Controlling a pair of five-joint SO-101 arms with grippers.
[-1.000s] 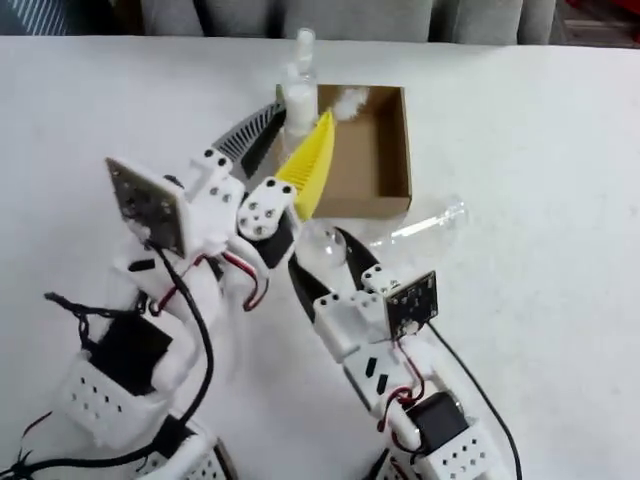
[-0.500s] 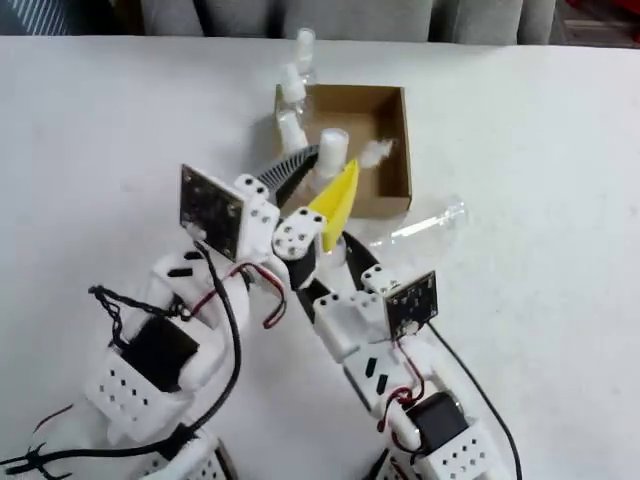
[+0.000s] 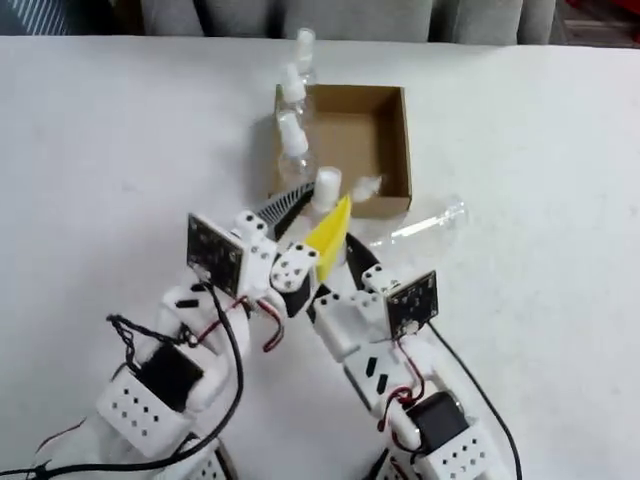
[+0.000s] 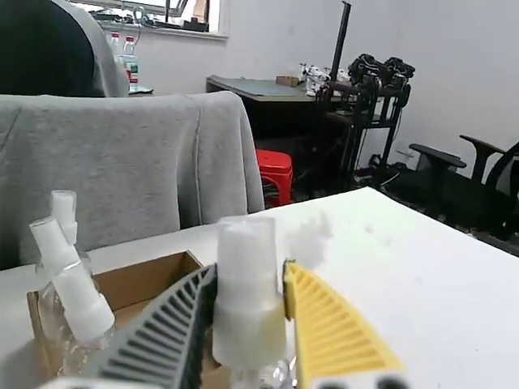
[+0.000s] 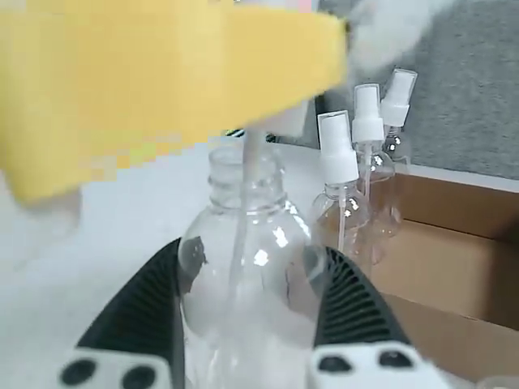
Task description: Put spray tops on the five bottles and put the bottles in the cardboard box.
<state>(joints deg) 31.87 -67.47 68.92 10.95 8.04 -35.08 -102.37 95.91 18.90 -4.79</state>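
My left gripper (image 3: pixel 325 200) (image 4: pixel 247 279) is shut on a white spray top (image 3: pixel 328 184) (image 4: pixel 246 292), which sits between its black and yellow fingers. Directly below it, my right gripper (image 5: pixel 253 259) is shut on a clear upright bottle (image 5: pixel 243 284) just in front of the cardboard box (image 3: pixel 405 140) (image 5: pixel 454 243). The top's thin tube (image 5: pixel 243 203) reaches down into the bottle's open neck. In the high view the left gripper hides most of that bottle. Three capped bottles (image 3: pixel 291 130) (image 5: pixel 340 186) (image 4: pixel 69 275) stand along the box's left edge.
One clear bottle without a top (image 3: pixel 425 225) lies on its side on the white table, right of the grippers and just in front of the box. A grey chair back (image 4: pixel 122 162) stands behind the table's far edge.
My left arm has drawn back from the box's far left corner toward the near side, bringing the spray top over the bottle held by the still right gripper.
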